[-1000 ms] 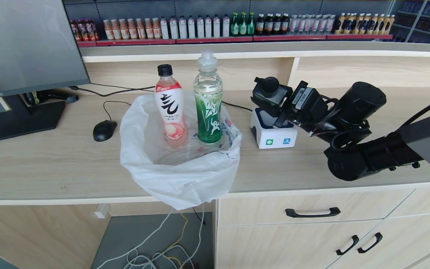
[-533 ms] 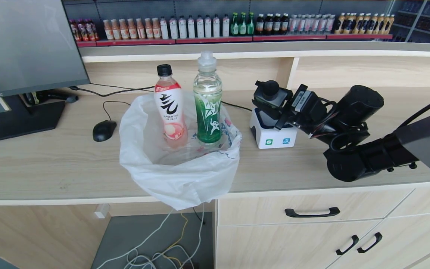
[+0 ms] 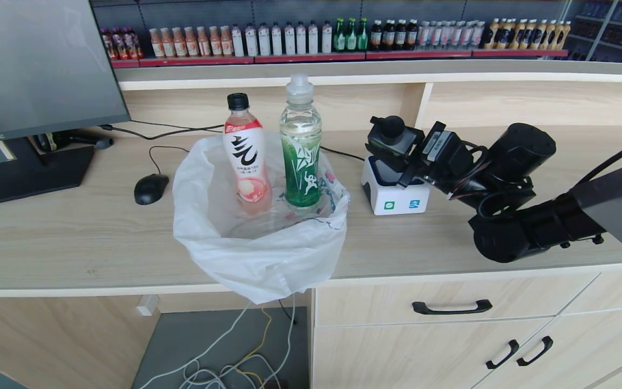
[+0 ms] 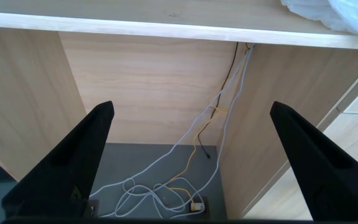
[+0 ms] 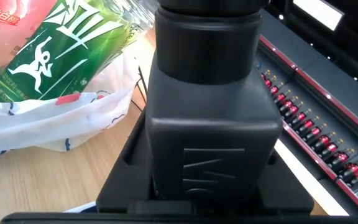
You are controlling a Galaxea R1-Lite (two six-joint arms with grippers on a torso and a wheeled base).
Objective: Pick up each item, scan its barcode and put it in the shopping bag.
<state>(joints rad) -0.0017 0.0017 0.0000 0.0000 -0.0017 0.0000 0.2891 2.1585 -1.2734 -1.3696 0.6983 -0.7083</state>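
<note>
Right arm, change: a shade lower and nearer the scanner than a second ago; against the half-second mark it's barely stirred.
Bag and bottles, change: none, all sitting just where they were.
Bag: the white plastic shopping bag sits at the front edge of the pale wooden counter, mouth wide open, its front spilling over the edge.
In the bag: two bottles, both upright and just beside each other. The pink drink bottle with a black cap is on the robot's left and the clear bottle with a green label and white cap on its right.
Scanner: a small white box-shaped barcode scanner stands on the counter near the bag, on the robot's right.
Item: a black capped bottle is right at the top of the scanner.
Right gripper: at the scanner, jaws pinching a black bottle, which looms close in the right wrist view, with the green label and bag rim off beyond.
Left gripper: in front of the counter, jaws spread wide, nothing between them; loose cables on the floor behind.
Elsewhere on the counter: a dark monitor and a black mouse.
</note>
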